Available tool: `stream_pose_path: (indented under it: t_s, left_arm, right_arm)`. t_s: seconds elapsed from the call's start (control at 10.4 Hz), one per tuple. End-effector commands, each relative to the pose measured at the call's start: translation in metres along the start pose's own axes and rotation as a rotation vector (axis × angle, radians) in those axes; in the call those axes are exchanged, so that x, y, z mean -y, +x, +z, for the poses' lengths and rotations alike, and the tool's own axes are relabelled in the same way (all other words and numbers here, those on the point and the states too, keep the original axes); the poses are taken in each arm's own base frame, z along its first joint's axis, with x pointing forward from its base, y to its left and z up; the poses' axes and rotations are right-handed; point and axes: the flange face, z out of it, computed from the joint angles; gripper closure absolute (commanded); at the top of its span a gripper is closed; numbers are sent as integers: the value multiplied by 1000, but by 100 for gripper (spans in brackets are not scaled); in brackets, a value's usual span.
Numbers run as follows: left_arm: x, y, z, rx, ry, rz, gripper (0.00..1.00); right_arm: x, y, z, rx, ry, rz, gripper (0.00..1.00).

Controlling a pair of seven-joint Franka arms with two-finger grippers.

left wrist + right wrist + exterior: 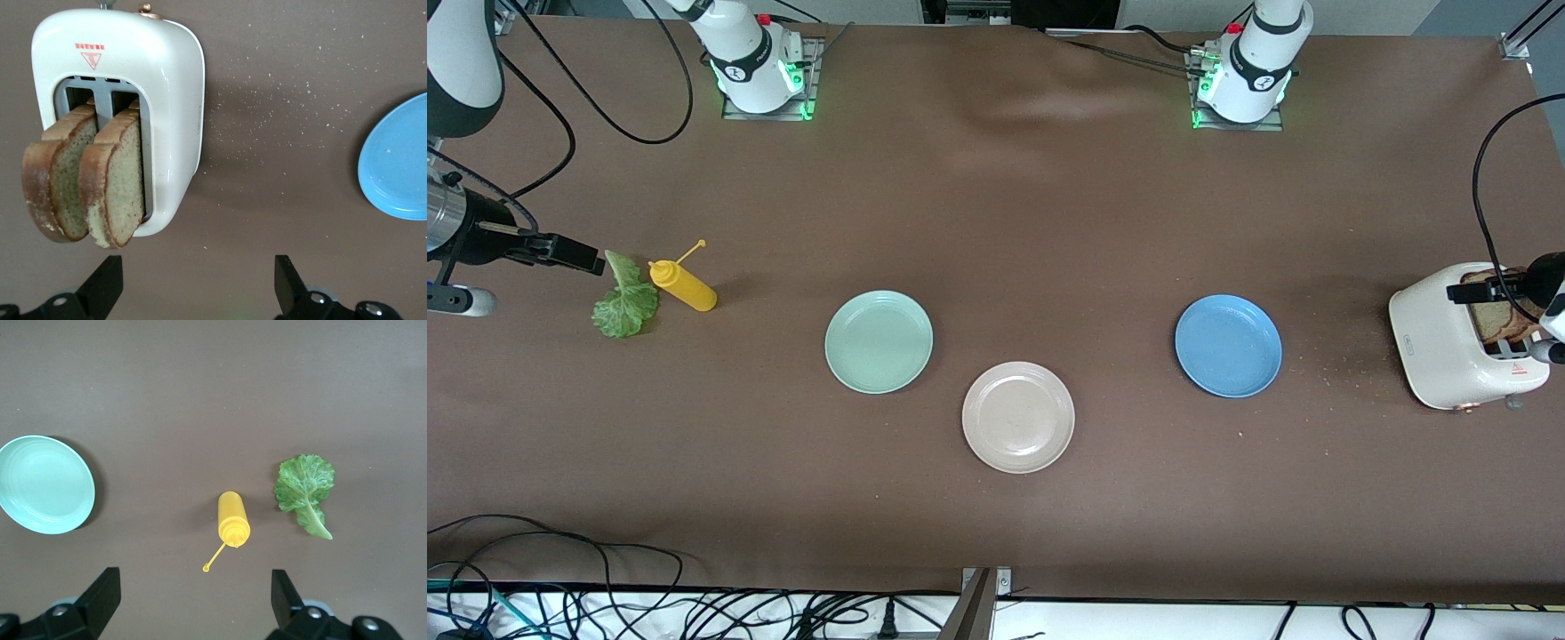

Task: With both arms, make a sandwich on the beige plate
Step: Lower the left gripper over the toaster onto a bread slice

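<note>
Left gripper [197, 283] open over toaster [133, 80] w/ bread [113, 180], right gripper [193, 600] open over lettuce [305, 487], beige plate [1018, 417] bare

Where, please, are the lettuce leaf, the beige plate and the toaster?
lettuce leaf [305, 490], right wrist view, middle of the leaf
beige plate [1018, 417], front view, bare centre
toaster [170, 87], left wrist view, white side wall

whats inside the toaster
Two brown bread slices, one in each slot of the white toaster, sticking well out. Their inner ends are covered by the toaster's body, so nothing deeper in the slots shows.
</note>
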Motion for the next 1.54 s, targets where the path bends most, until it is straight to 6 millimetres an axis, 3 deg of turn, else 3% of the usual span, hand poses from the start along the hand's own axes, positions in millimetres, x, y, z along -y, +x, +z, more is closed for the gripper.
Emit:
stream_pose_path:
  t_s: [0.0,0.1,0.19,1.06,1.44]
  left_arm:
    - [25,4,-8,-40,20,14,0]
    - [39,5,-7,-60,21,46,0]
    - [67,7,-4,-94,9,17,0]
    - [51,11,22,-172,16,46,0]
    - [46,15,43,-191,11,41,0]
  right_arm:
    - [-2,2,-5,-3,5,-5,0]
    - [-2,2,-5,-3,5,-5,0]
    - [-2,2,-5,-3,5,-4,0]
    - [-7,2,-5,-1,12,4,0]
    - [-7,2,-5,-2,10,4,0]
